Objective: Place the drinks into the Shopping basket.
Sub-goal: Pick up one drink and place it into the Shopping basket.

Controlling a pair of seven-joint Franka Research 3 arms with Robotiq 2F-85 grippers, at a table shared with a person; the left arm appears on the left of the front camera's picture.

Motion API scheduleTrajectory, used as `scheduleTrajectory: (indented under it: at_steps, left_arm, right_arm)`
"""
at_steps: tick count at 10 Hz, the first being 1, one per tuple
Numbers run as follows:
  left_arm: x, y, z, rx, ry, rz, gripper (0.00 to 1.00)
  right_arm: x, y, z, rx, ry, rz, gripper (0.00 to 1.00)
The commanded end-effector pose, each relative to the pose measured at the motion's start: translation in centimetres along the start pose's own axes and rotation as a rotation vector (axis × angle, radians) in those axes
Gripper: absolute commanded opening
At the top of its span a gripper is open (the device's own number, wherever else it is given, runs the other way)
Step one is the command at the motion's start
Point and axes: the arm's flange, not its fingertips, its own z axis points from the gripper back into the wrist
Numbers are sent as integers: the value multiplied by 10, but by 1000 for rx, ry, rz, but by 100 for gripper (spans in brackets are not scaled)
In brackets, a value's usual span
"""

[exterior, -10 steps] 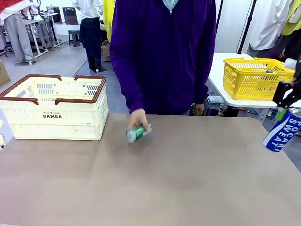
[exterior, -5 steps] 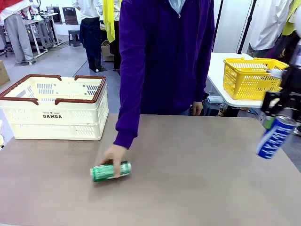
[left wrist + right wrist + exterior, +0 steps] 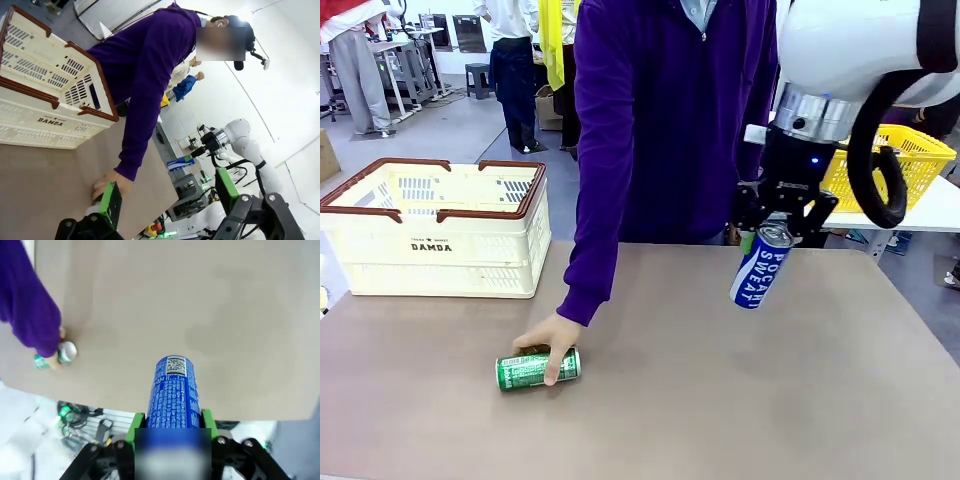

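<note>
While the person's hand (image 3: 548, 340) brought the green can (image 3: 537, 368) down to the lower left of the picture, the right pincer (image 3: 772, 232) swung in from the right edge to the upper middle. It is clamped tight on the top of the blue can (image 3: 757, 272), so that can is closer to the basket (image 3: 440, 250) at the left. No can is in it yet. The left pincer (image 3: 168, 192) gapes wide and holds nothing.

Grey floor (image 3: 450, 135), white side table (image 3: 932, 212) behind.

Right tool (image 3: 775, 234) hangs downward, clamped tight; left tool (image 3: 167, 189) gapes wide
</note>
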Motion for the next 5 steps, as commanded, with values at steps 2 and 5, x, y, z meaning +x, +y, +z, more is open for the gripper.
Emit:
scheduleTrajectory:
  at_steps: [2, 5]
  left_arm:
    - [2, -1, 0, -21, -11, -16, 100]
    - [2, -1, 0, -21, -11, -16, 100]
  right_arm:
    - [-74, -173, 38, 175, -47, -241, 0]
    - [-94, -210, 30, 188, -41, -329, 0]
